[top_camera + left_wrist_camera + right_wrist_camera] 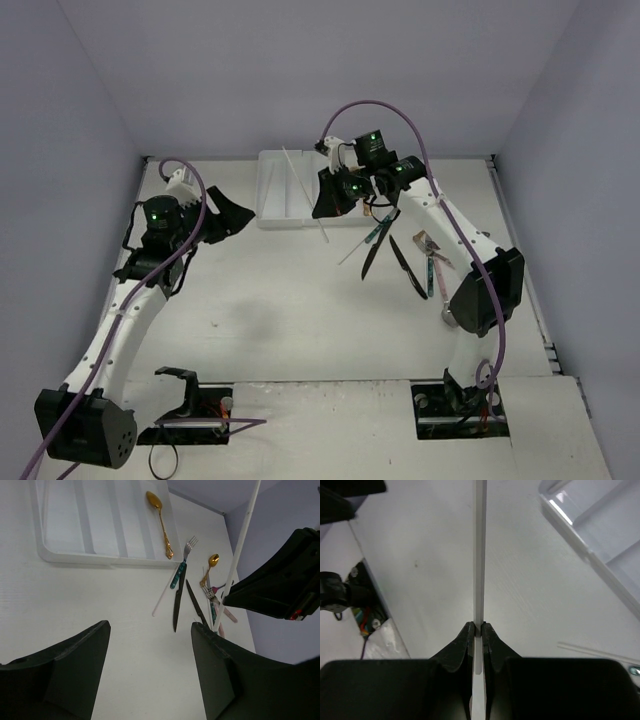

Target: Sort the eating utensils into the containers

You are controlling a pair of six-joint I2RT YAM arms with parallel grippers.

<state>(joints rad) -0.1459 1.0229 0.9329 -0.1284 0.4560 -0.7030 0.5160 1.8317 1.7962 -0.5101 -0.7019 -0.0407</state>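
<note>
Hovering over the surface (300, 320), clamped right jaws on a white stick (479, 555) at 6 o'clock of the tray (272, 195); held left jaws released, empty.

Twin white arms, black at every joint: your left arm (120, 325) and right arm (455, 225) each wear smooth white shells over their long links, with a boxy black motor housing (490, 290) at the elbow. Just behind each end effector a green light (157, 213) glows on a black wrist block. A lilac cable (400, 115) runs back from each wrist. Your left gripper (150, 627) has 2 broad, matte black wedge fingers (65, 675); your right gripper (477, 626) has 2 black fingers of the same broad shape. Farthest from the grippers sit 2 black base plates (460, 410).
</note>
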